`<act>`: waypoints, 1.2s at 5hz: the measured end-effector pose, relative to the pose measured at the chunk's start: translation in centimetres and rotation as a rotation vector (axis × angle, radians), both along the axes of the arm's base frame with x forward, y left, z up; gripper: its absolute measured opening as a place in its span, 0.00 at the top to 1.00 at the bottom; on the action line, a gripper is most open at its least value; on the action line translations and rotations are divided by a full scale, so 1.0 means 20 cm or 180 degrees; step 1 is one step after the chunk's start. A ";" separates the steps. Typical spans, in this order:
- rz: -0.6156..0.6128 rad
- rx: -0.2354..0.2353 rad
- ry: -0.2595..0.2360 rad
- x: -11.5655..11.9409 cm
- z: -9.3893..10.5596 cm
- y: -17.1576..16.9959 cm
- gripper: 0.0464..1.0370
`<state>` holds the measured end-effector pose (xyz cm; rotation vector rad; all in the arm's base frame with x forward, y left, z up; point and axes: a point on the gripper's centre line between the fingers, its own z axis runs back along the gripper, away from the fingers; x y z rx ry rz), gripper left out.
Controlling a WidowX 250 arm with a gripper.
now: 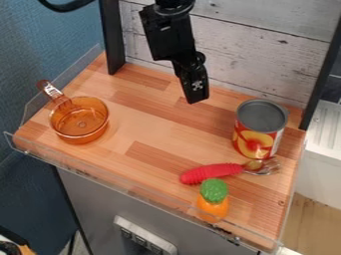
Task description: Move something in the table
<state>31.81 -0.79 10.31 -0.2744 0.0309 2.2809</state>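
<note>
So the job is just "move something", and nothing's been gripped as far as I can see. I'd call this the picking stage. The black two-part pincer (198, 97) hangs over the back half of the light-brown wooden tabletop (150, 129), can't tell if it's open or closed.

Candidates: the see-through amber plastic pot (80, 122) on the left, the red-and-yellow labelled metal can (256, 139) on the right, the utensil with a red ridged handle and metal head (212, 173) just in front of it, and the orange toy with a leafy green top (212, 199) by the front edge. The task doesn't say which one.

Next move imo: choose one, line up over it, then lower. The big gap between pot and can looks like the best landing spot. The front right is tight: utensil, can and toy sit close together, so one could get knocked. Watch the see-through rim (100, 174) along the front too, and the whitewashed plank wall (266, 30) behind the can.
</note>
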 end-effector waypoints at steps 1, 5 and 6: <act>0.0023 -0.0016 0.0099 -0.01 -0.04 0.00 0.04; 0.1734 -0.0016 0.0106 -0.05 -0.03 0.55 0.04; 0.2272 0.0041 0.0095 -0.08 -0.04 0.70 0.04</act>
